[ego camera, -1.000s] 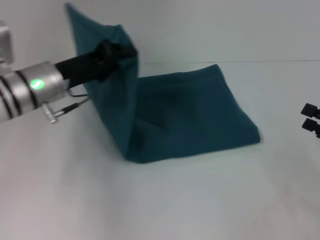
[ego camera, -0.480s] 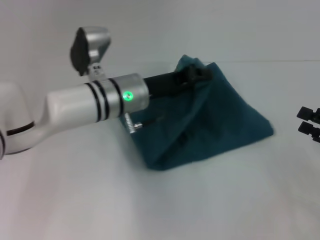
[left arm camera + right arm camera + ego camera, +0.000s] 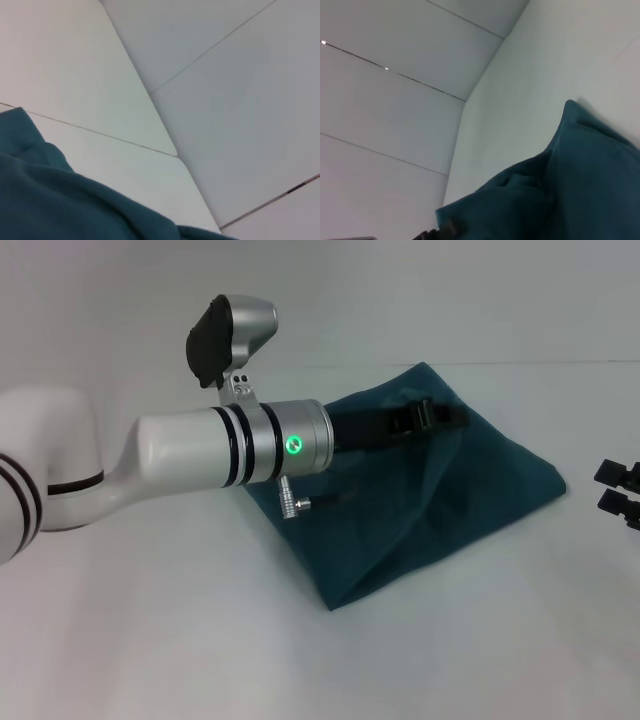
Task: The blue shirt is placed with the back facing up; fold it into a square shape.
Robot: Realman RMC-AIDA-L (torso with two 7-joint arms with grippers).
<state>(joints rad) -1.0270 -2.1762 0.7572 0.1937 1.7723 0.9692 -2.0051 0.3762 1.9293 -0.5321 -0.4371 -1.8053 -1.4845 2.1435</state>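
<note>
The blue shirt [image 3: 480, 490] lies on the white table [image 3: 200, 640] as a partly folded, dark teal heap, plain side showing. My left gripper [image 3: 435, 418] reaches over it from the left and is starting to open on a fold of the cloth, which tents up around the black fingers. Teal fabric of the shirt [image 3: 60, 200] fills the lower part of the left wrist view. In the right wrist view the shirt [image 3: 580, 175] rises as a bunched peak. My right gripper [image 3: 612, 487] hangs parked at the right edge of the table, apart from the shirt, fingers wide apart and holding nothing.
The left arm's white and silver forearm [image 3: 230, 445], with a green light, stretches across the left half of the table above the shirt's left edge. The table's back edge [image 3: 560, 363] meets a pale wall just behind the shirt.
My left gripper has carried the lifted part of the shirt from the far left over to the right and lower. The shirt's body has slid slightly right. The right gripper has stayed put.
</note>
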